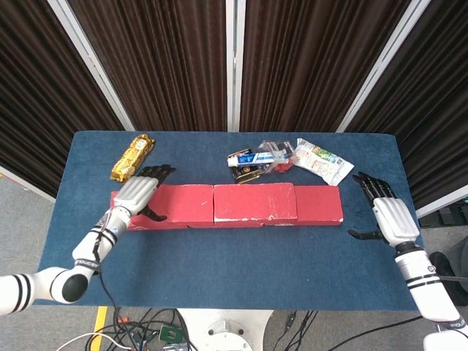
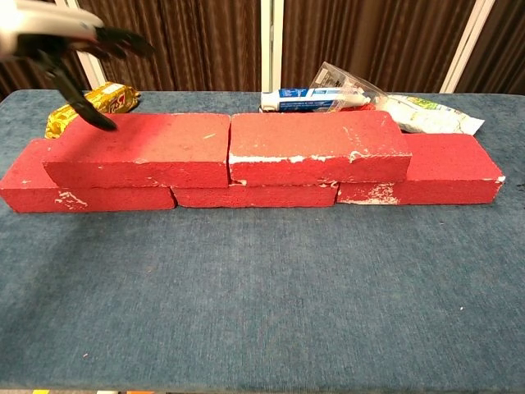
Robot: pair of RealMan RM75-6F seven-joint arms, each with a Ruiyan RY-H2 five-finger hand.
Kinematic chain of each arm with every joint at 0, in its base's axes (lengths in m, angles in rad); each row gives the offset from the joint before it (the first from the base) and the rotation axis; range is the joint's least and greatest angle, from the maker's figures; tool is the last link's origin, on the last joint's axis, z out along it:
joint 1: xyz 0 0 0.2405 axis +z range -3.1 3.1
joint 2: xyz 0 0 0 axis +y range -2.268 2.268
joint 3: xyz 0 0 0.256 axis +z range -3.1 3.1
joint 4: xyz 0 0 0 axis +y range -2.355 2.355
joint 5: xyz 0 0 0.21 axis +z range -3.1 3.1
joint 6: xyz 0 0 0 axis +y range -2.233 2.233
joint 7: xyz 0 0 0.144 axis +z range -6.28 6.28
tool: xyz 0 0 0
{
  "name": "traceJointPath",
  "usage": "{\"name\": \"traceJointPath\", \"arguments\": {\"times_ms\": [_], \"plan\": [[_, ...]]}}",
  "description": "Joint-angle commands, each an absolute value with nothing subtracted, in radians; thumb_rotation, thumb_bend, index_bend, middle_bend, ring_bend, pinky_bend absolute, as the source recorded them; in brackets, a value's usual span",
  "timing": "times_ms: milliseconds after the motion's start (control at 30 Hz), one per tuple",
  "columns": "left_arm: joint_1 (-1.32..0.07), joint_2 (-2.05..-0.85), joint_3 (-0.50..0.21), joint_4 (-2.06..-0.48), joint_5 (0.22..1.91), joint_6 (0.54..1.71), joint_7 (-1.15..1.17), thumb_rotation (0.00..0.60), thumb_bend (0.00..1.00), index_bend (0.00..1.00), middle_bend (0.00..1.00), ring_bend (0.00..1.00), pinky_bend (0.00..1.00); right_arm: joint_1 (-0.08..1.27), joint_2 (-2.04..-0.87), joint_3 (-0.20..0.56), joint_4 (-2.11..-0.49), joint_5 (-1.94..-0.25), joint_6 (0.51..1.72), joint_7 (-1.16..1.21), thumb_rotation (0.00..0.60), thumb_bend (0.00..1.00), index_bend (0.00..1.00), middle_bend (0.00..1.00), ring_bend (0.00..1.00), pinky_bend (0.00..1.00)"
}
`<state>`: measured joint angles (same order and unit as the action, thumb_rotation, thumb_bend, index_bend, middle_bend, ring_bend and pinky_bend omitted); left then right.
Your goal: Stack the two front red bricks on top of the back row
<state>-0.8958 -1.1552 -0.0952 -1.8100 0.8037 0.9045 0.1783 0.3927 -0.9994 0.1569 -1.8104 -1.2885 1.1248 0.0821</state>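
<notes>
While two red bricks already lie on top of the back row, the left robot hand (image 1: 137,193) hangs just above the upper row's 9 o'clock end, fingers spread wide and holding nothing; in the chest view the same left robot hand (image 2: 70,49) sits clear of the brick, its dark fingers apart. The left top brick (image 2: 138,150) and the right top brick (image 2: 318,147) lie end to end, touching at the middle, resting on the back row (image 2: 422,176) of red bricks, whose ends stick out beyond them at 3 and 9 o'clock. The right robot hand (image 1: 390,215) hangs at 3 o'clock well above the blue tabletop (image 1: 241,263), well apart from the bricks, fingers spread and empty. Behind the bricks toward 12 o'clock lie a gold snack packet (image 1: 132,157) at the left, a boxed tube in clear wrap (image 1: 257,159) near the centre, and a white pouch (image 1: 320,161) just right of it.
</notes>
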Motion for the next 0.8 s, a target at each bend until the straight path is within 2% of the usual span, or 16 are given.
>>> {"name": "traceJointPath", "arguments": {"times_ms": [33, 167, 233, 300, 367, 467, 533, 800], "plan": [[-0.781, -1.079, -0.057, -1.919, 0.896, 1.073, 0.208, 0.6, 0.09, 0.0, 0.0, 0.0, 0.0, 0.384, -0.994, 0.152, -1.812, -1.3, 1.136, 0.085, 0.6, 0.0, 0.0, 0.0, 0.0, 0.0], [-0.648, -1.108, -0.024, -1.917, 1.024, 1.3, 0.213, 0.6, 0.09, 0.0, 0.0, 0.0, 0.02, 0.371, -0.987, 0.143, -1.812, -1.322, 1.154, 0.084, 0.6, 0.0, 0.0, 0.0, 0.0, 0.0], [-0.569, -1.166, -0.011, -1.866, 1.106, 1.447, 0.211, 0.6, 0.1, 0.0, 0.0, 0.0, 0.1, 0.36, -0.986, 0.134, -1.809, -1.334, 1.167, 0.085, 0.6, 0.0, 0.0, 0.0, 0.0, 0.0], [-0.496, -1.212, 0.011, -1.815, 1.167, 1.546, 0.19, 0.6, 0.14, 0.01, 0.04, 0.03, 0.25, 0.344, -0.987, 0.123, -1.803, -1.347, 1.185, 0.084, 0.6, 0.0, 0.0, 0.0, 0.0, 0.0], [-0.449, -1.228, 0.032, -1.788, 1.195, 1.582, 0.169, 0.6, 0.15, 0.06, 0.06, 0.06, 0.32, 0.325, -0.991, 0.112, -1.793, -1.362, 1.213, 0.076, 0.6, 0.0, 0.0, 0.0, 0.0, 0.0], [-0.381, -1.239, 0.065, -1.744, 1.244, 1.622, 0.126, 0.6, 0.16, 0.19, 0.08, 0.07, 0.34, 0.282, -1.007, 0.093, -1.765, -1.396, 1.285, 0.059, 0.6, 0.0, 0.0, 0.0, 0.0, 0.0], [-0.335, -1.256, 0.078, -1.696, 1.284, 1.667, 0.102, 0.6, 0.16, 0.24, 0.11, 0.08, 0.34, 0.248, -1.022, 0.078, -1.74, -1.419, 1.338, 0.049, 0.6, 0.0, 0.0, 0.0, 0.0, 0.0], [-0.194, -1.272, 0.136, -1.561, 1.409, 1.751, 0.001, 0.6, 0.15, 0.2, 0.12, 0.09, 0.29, 0.134, -1.039, 0.024, -1.696, -1.486, 1.486, 0.029, 0.6, 0.0, 0.0, 0.0, 0.0, 0.0]]}}
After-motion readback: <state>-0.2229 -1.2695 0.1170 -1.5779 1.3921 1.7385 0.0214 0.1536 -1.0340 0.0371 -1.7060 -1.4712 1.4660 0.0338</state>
